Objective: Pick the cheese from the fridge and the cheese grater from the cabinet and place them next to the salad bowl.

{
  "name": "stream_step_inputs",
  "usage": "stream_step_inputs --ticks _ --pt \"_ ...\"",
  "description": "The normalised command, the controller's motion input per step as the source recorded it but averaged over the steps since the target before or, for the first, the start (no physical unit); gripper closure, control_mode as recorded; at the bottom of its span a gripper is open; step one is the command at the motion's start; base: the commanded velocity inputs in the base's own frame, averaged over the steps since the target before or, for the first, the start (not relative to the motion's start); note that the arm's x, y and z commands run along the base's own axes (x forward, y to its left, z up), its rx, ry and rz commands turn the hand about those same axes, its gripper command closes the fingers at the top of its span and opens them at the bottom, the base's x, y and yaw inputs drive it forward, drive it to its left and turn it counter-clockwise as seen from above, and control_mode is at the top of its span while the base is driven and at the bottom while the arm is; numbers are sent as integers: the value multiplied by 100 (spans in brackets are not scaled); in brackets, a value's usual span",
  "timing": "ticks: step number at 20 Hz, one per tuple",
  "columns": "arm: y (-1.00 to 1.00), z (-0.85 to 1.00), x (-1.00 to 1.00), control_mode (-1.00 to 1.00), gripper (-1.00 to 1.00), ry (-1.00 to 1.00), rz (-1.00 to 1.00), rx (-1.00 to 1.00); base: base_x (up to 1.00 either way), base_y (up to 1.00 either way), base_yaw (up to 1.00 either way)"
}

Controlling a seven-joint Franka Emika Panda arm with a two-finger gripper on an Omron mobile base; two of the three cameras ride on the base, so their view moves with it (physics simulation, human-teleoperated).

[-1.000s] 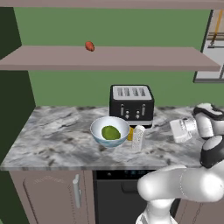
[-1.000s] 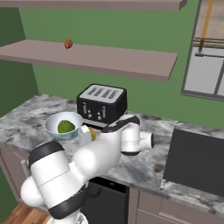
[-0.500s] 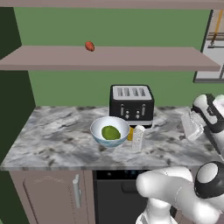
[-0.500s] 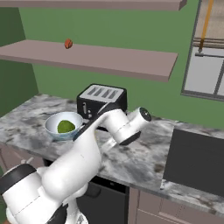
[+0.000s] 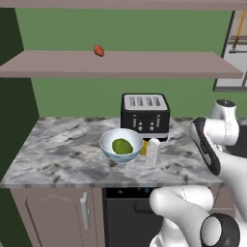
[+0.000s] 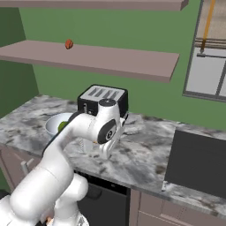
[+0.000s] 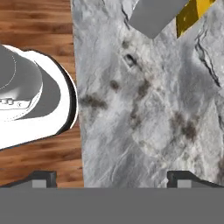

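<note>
Cheese (image 7: pixel 192 15) and grater (image 7: pixel 155 15) sit touching on the marble counter (image 7: pixel 148 113), ahead of my gripper (image 7: pixel 111 177). From the left base view they stand just beside the salad bowl (image 5: pixel 121 144), toaster (image 5: pixel 144 115) behind. My jaws are wide apart, holding nothing.

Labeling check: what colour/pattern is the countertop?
Grey-and-white marble with dark veining; the countertop shows best in the hand view.

I count one bowl (image 5: pixel 121 144); one grater (image 5: pixel 152 151); one cheese wedge (image 5: pixel 144 147); one toaster (image 5: pixel 144 115); one red fruit (image 5: pixel 99 50); two shelves (image 5: pixel 120 65); one counter (image 5: pixel 62 154).
</note>
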Motion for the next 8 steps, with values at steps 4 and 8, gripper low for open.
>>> stream_step_inputs --ticks 4,8 --pt "-19 0 0 -100 -100 33 0 -18 0 0 0" --pt "0 0 -3 -100 -100 7 0 0 0 0 0"
